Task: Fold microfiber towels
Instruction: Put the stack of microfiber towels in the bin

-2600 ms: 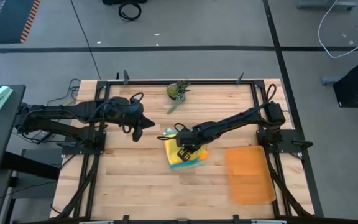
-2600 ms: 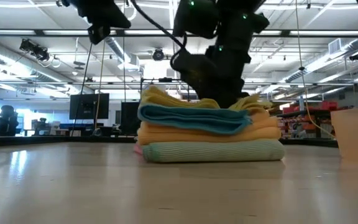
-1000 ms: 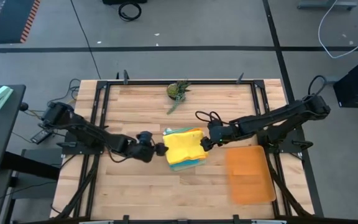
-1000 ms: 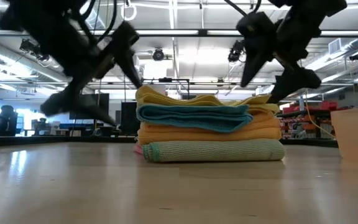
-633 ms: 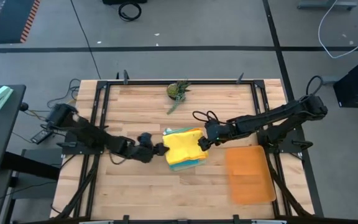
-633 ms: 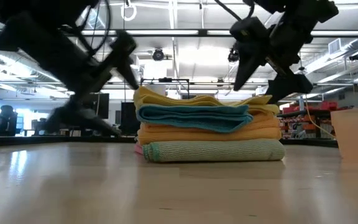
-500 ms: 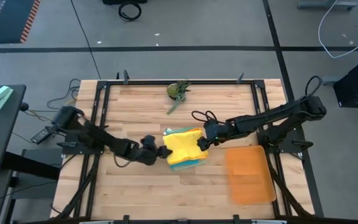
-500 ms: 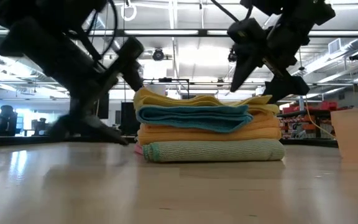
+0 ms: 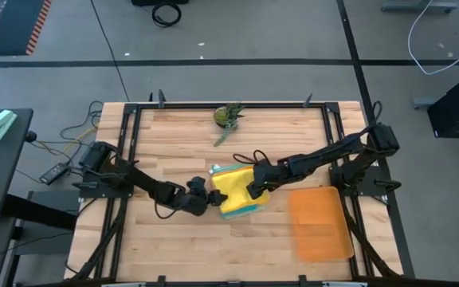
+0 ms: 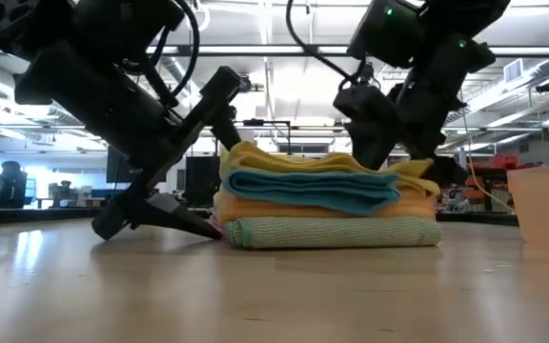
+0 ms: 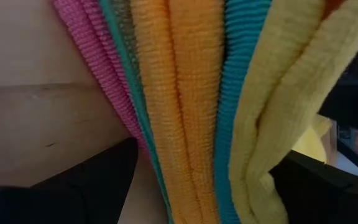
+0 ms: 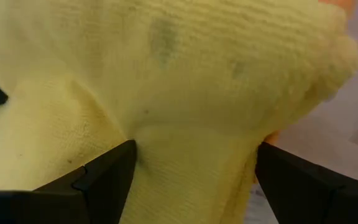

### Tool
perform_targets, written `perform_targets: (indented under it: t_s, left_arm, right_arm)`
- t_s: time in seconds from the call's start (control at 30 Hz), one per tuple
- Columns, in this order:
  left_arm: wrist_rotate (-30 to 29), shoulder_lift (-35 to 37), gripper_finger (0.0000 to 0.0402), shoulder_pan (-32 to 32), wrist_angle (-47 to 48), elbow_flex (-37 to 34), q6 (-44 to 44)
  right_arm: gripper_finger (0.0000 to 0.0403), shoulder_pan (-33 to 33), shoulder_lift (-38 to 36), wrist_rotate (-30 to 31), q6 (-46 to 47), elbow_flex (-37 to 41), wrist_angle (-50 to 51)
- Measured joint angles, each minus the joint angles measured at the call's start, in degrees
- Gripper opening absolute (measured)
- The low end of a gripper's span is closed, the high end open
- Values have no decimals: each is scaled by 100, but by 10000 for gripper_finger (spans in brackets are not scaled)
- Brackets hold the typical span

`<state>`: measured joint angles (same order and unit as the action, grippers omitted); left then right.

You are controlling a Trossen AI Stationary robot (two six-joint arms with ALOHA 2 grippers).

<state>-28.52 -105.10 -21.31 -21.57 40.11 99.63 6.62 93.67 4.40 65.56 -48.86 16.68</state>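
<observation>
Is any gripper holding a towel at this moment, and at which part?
Nothing is held yet. The left gripper stands open around the stack of towels at its side; the right gripper is open, pressed on the top yellow towel.

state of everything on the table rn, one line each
towel stack: folded, piled, yellow towel on top, rumpled
left gripper: open, low at the stack's left side
right gripper: open, pressed on the yellow towel's right edge
orange bin: right of the stack
small plant: at the far edge, untouched

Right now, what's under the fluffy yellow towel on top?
Under the yellow towel lie a teal towel, an orange towel, a pale green towel and a pink edge. Anything deeper is covered.
</observation>
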Motion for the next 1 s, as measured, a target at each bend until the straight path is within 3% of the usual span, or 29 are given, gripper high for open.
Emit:
perform_targets:
  t_s: [0.43, 0.63, 0.87, 1.0]
  left_arm:
    - [175, -52, 340, 110, 134, 23, 114]
    - [243, -52, 333, 159, 114, 14, -35]
    - [344, -52, 285, 242, 148, 10, -432]
    - [354, -52, 224, 215, 214, 16, -441]
  right_arm:
    - [325, 23, -254, 392, -306, -31, 622]
    - [325, -63, 256, 138, -621, -29, -21]
    - [324, -18, 764, 5, -449, -31, -1228]
    - [299, 34, 753, 96, -447, -31, -1315]
